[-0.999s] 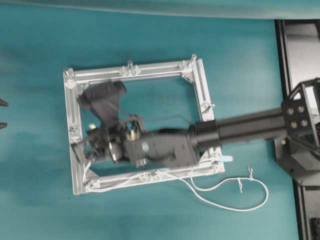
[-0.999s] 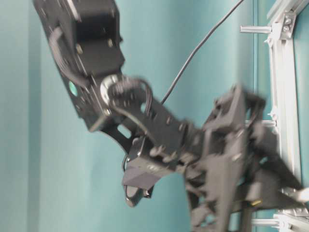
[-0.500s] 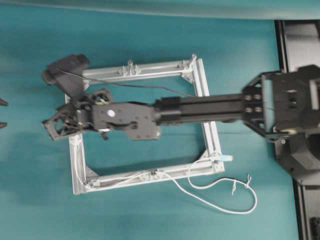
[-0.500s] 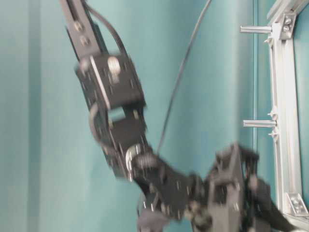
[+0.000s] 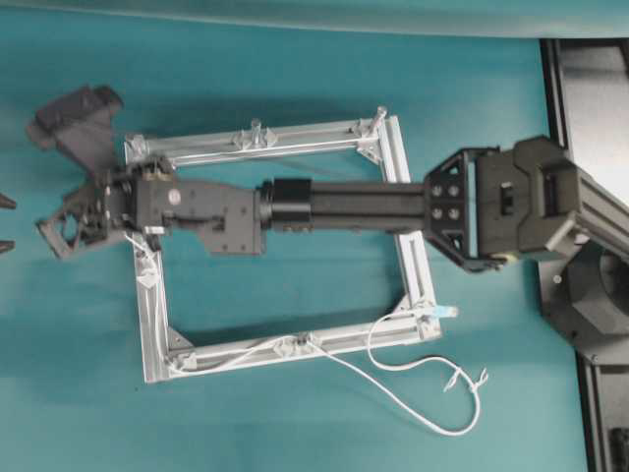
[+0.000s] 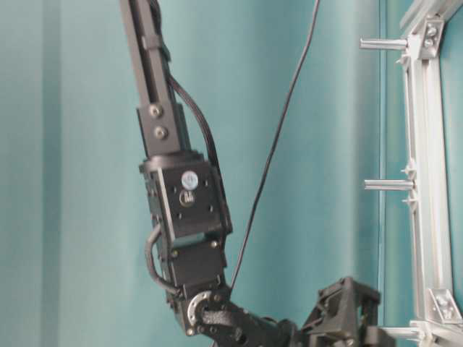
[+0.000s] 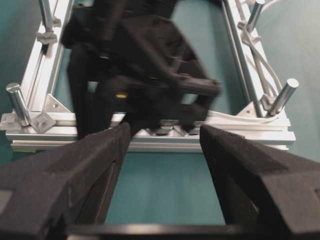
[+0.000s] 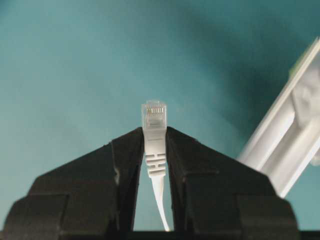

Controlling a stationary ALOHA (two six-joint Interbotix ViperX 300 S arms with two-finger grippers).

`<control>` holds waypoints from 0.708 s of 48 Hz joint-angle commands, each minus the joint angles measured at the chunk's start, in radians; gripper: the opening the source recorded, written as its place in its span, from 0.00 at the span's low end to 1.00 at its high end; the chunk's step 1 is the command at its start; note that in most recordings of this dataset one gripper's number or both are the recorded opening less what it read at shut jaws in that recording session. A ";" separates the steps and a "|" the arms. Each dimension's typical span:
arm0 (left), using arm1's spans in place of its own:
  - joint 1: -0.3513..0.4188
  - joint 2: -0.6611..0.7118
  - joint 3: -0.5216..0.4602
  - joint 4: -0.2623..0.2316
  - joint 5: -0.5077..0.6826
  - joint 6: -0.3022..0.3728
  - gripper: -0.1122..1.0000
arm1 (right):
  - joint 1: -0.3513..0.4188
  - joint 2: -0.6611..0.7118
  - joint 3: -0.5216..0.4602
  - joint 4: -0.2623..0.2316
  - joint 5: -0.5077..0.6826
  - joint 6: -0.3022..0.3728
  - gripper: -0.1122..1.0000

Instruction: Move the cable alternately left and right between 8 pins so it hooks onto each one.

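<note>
We count two arms here. The right gripper (image 8: 155, 145) has its fingers (image 8: 125, 165) closed on the plug end of the cable (image 8: 155, 130), with the clear plug tip poking out past the fingertips. From overhead, that gripper (image 5: 64, 221) sits just outside the left bar of the one square frame (image 5: 393, 157) on the teal table (image 5: 295, 59), its arm stretched across the frame. One white cable (image 5: 393, 369) runs along the frame's lower bar, past the pegs there, and loops loose on the table to the lower right, with a small tie knot in the loop. We can make out several pins (image 5: 257, 126) on the frame, but not all eight clearly. The left gripper (image 7: 162, 142) faces the frame, its fingers (image 7: 90, 155) spread wide and holding nothing.
</note>
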 commanded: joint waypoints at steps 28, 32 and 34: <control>-0.005 0.014 -0.012 0.003 -0.009 -0.002 0.73 | -0.078 0.000 -0.078 -0.081 0.025 -0.017 0.25; -0.005 0.014 -0.012 0.003 -0.009 -0.002 0.73 | -0.089 0.003 -0.080 -0.086 0.020 -0.017 0.25; -0.005 0.014 -0.012 0.003 -0.009 -0.002 0.73 | -0.094 0.005 -0.081 -0.087 0.018 -0.017 0.25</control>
